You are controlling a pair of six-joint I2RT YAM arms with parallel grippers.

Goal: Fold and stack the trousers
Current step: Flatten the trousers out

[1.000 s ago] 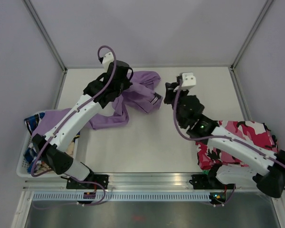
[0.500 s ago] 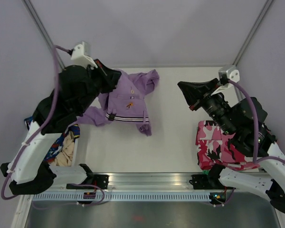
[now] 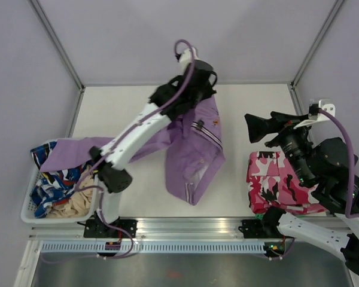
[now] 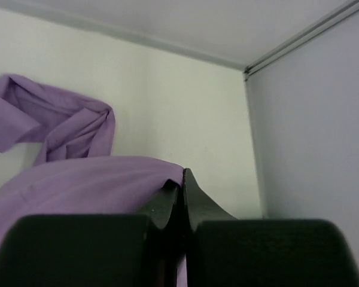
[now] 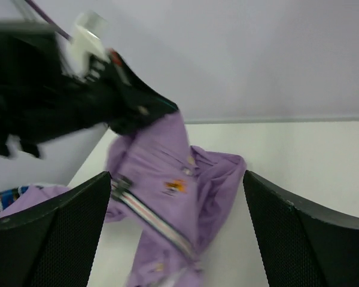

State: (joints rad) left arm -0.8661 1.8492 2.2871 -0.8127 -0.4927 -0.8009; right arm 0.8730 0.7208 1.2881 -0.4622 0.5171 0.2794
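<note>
The lilac trousers (image 3: pixel 194 149) hang from my left gripper (image 3: pixel 201 98) at the back middle of the table, waistband stripe showing. One leg trails left over the table toward the basket. In the left wrist view my gripper (image 4: pixel 182 179) is shut, with the purple cloth (image 4: pixel 78 179) pinched between its fingers and more of it bunched on the table behind. My right gripper (image 3: pixel 252 128) is raised to the right of the trousers, open and holding nothing. The right wrist view has its fingers (image 5: pixel 48 239) wide apart, and the trousers (image 5: pixel 173 197) lie beyond them.
A folded pink, white and black camouflage garment (image 3: pixel 287 179) lies at the table's right front, under the right arm. A white basket (image 3: pixel 29 206) with blue-and-white clothes stands at the left front. Purple walls enclose the table on three sides.
My left arm swung from the back left to the back middle, lifting the trousers so that they hang spread out. My right gripper let go, opened wide and drew back to the right.
</note>
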